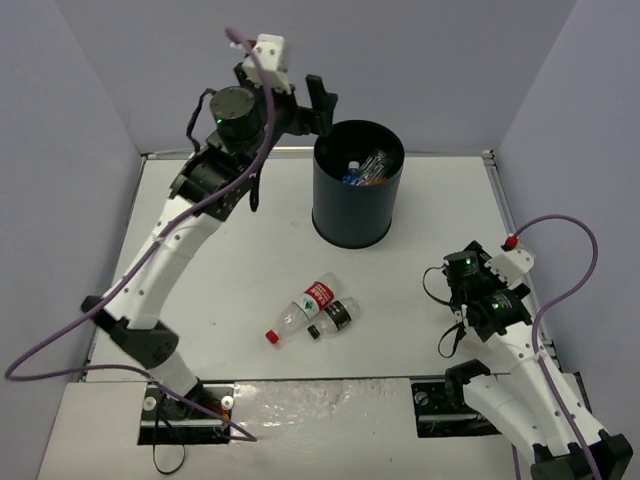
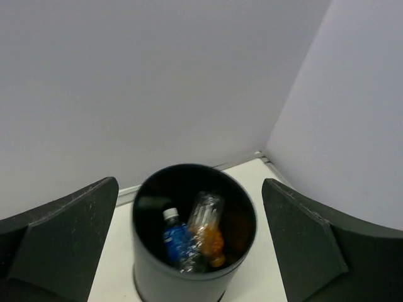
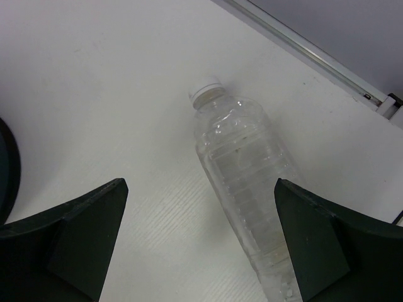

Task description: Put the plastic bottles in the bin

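**Bottles and bin, with finger positions.** Inside the bin [image 2: 143, 267], seen from the left wrist, lie a blue-labelled bottle [image 2: 175, 241] with a white cap and an orange-tinted bottle [image 2: 211, 231], side by side and touching. The bin stands upright at the far middle of the table [image 1: 230, 260].

The left gripper [image 2: 190, 184] hangs above and just left of the bin's rim. Its fingers [image 2: 69, 236] are spread wide and grasp nothing. In its own view the bin mouth sits between them, well below.

Two more bottles lie on their sides on the table, nearer than the bin and touching each other. They are a red-labelled bottle [image 1: 303, 308] and a dark-labelled bottle [image 1: 335, 315], both well apart from either gripper.

A fifth, clear bottle [image 3: 242, 167] lies on its side at the table's right, cap pointing away from the wrist camera. It lies under the right gripper [image 3: 200, 182], whose fingers [image 3: 75, 233] are released and wide apart. This bottle sits off-centre in the gap, and its base end runs behind the finger on the right of that view. They do not touch.
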